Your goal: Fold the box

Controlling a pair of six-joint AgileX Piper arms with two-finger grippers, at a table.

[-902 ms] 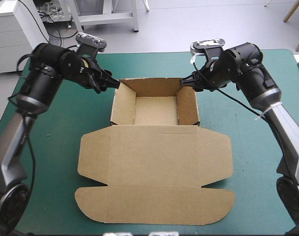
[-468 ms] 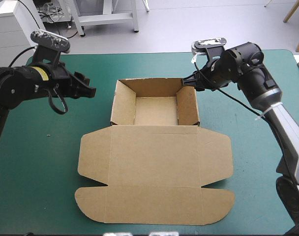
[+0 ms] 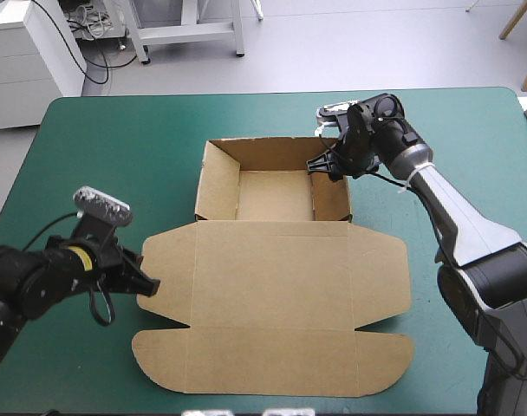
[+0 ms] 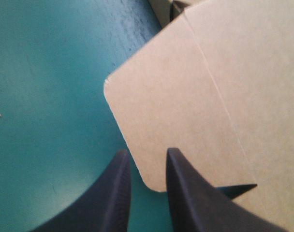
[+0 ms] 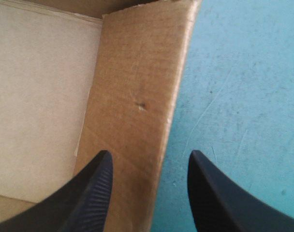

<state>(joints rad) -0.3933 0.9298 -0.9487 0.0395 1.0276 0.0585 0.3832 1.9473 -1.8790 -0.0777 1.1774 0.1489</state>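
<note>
The brown box (image 3: 272, 286) sits in the middle of the bench (image 3: 116, 147), on its teal-green cover. Its far part stands up as an open tray (image 3: 274, 195) with four walls raised. Its lid (image 3: 272, 260) lies flat toward the near edge, with a rounded side flap (image 3: 164, 277) at each side and a long front flap nearest me. The left tool (image 3: 149, 284) is well above the bench at the left side of the lid, right at the edge of the left side flap. From its own camera the left tool (image 4: 146, 155) has its black fingers (image 4: 113, 193) a narrow gap apart, not meeting. The flap's rounded near corner shows in that gap; one finger is over the board and the other over the cover, and the flap looks flat on the bench. The right tool (image 3: 322, 165) reaches to the tray's far right corner. Its fingers (image 5: 89, 193) stand wide apart astride the tray's right wall (image 5: 137, 96), one inside above the tray floor, the other outside above the cover. I cannot tell whether either finger touches the wall. The two tools are well apart, with the lid and tray between them.
</note>
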